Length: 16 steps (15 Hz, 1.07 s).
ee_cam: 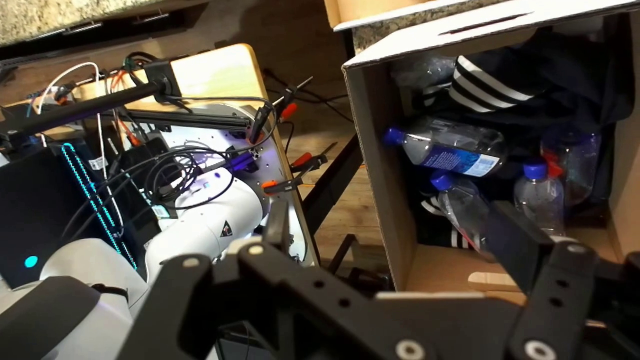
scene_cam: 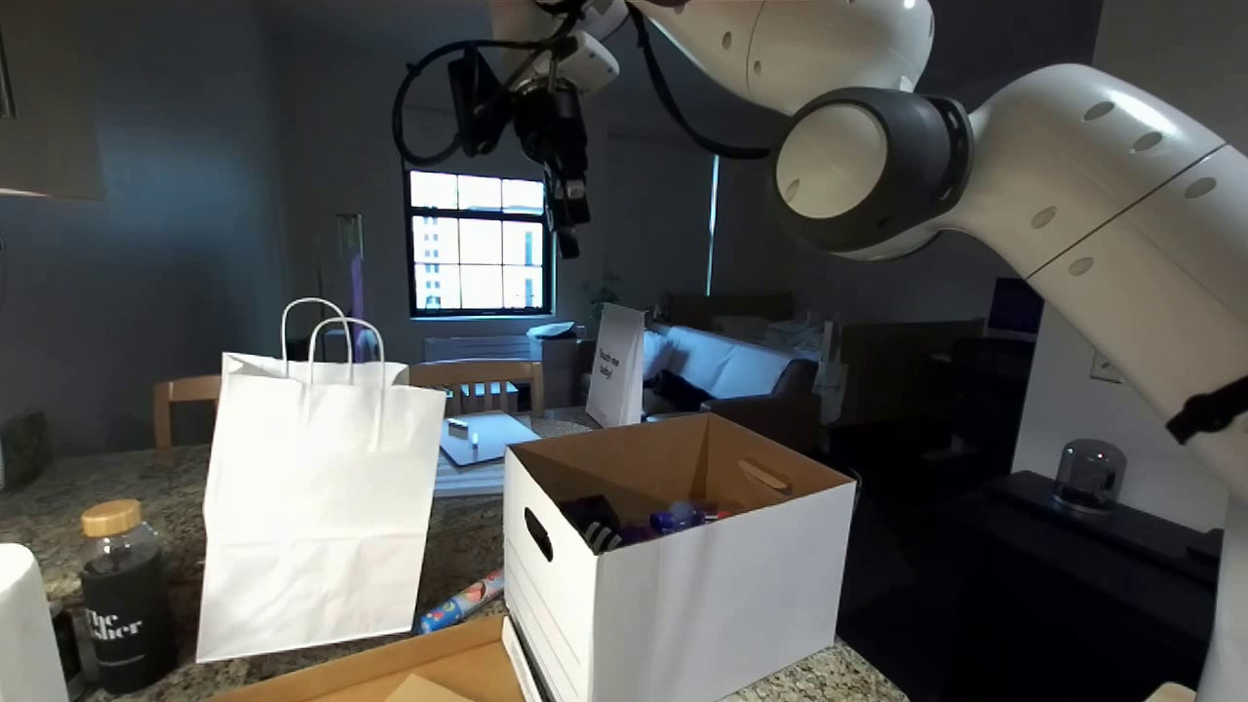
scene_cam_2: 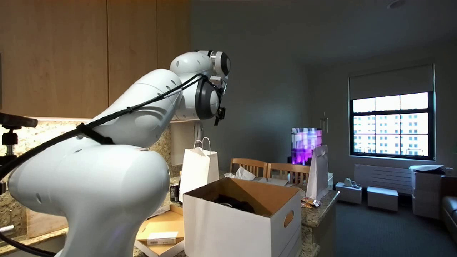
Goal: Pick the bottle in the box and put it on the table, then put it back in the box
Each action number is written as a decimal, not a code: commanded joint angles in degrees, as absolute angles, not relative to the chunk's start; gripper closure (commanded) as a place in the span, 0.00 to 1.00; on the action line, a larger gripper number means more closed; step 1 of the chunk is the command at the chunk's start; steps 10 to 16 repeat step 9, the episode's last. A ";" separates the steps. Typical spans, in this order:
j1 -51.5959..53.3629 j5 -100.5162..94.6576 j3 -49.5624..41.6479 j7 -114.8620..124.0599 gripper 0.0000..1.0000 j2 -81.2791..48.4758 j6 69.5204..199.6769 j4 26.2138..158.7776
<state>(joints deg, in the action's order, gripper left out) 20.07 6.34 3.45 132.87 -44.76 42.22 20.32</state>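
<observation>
a bright window (scene_cam: pixel 478 244) glows at the back, the big white box (scene_cam: pixel 721 585) stands near the paper bag (scene_cam: pixel 322 507), and down inside, several clear blue-capped bottles (ee_cam: pixel 452 147) rest by dark striped cloth (ee_cam: pixel 492 92); which one's the task's, i can't tell! the fingers (ee_cam: pixel 517 245) hang high, spread wide.

In an exterior view, the black fingers (scene_cam: pixel 573 200) hang in midair, the bright window (scene_cam: pixel 478 263) behind them. Below and rightward sits the open white box (scene_cam: pixel 717 595); below and leftward stand the white paper bag (scene_cam: pixel 317 497) and a dark, tan-lidded jar (scene_cam: pixel 127 614).
</observation>
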 commanded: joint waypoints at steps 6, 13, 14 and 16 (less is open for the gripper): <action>20.29 5.91 3.24 132.49 0.00 -43.88 42.82 21.83; 20.29 5.90 3.22 132.48 0.00 -43.88 42.82 21.83; 20.29 5.90 3.22 132.48 0.00 -43.88 42.82 21.83; 20.29 5.90 3.22 132.48 0.00 -43.88 42.82 21.83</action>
